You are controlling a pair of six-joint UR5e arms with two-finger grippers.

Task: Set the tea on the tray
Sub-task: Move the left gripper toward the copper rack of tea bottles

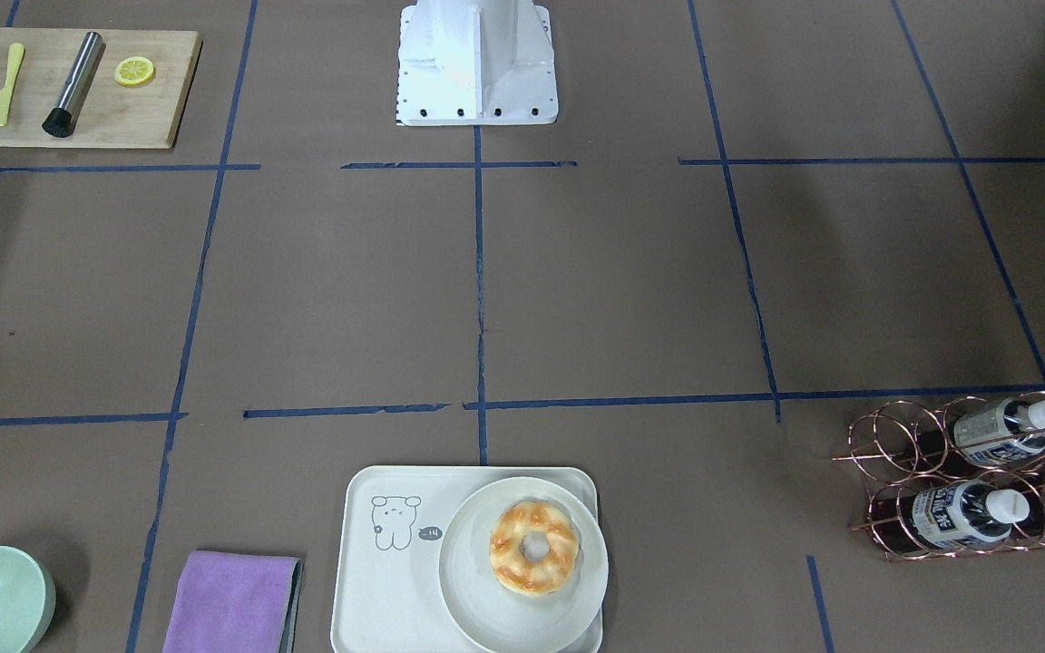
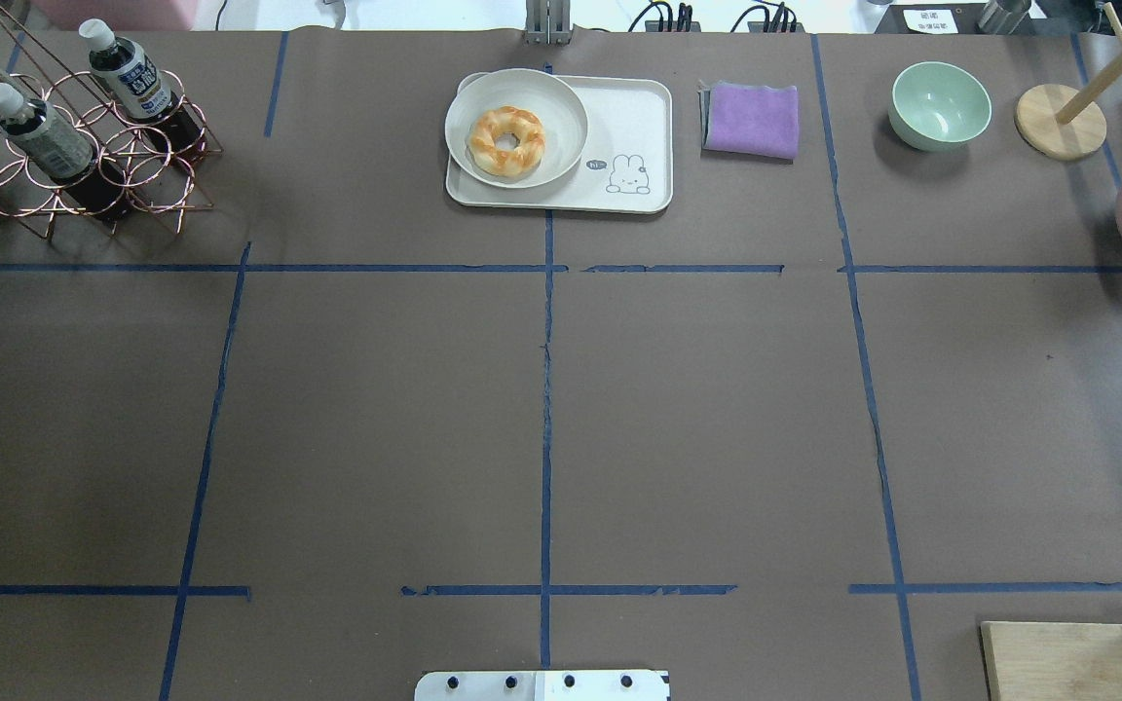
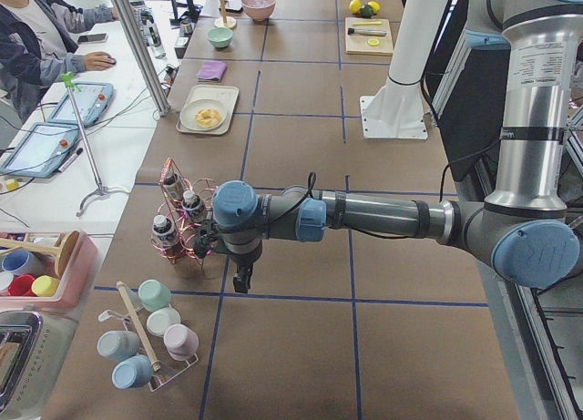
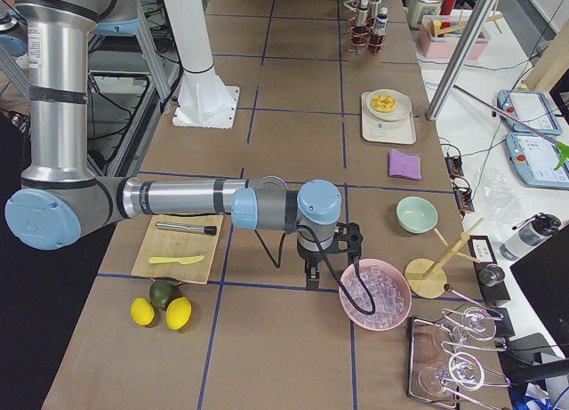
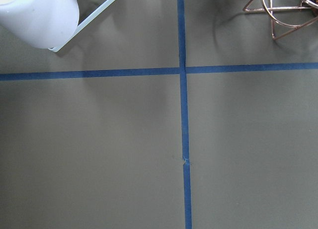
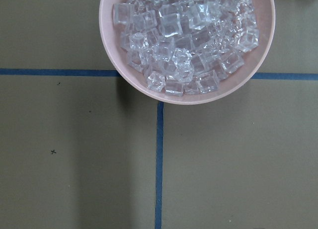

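Your small clear bottle of dark tea (image 1: 967,515) lies cradled in the copper wire rack (image 1: 885,435), well apart from the cream rectangular bear tray (image 1: 377,589). The left tool (image 3: 241,279) hangs near that rack, handy for reaching. It is wide open, as is the right tool (image 4: 311,277).

The tray (image 2: 641,117) bears a small speech bubble (image 2: 597,165) reading "hi"; the tea (image 2: 135,84) labels are illegible.
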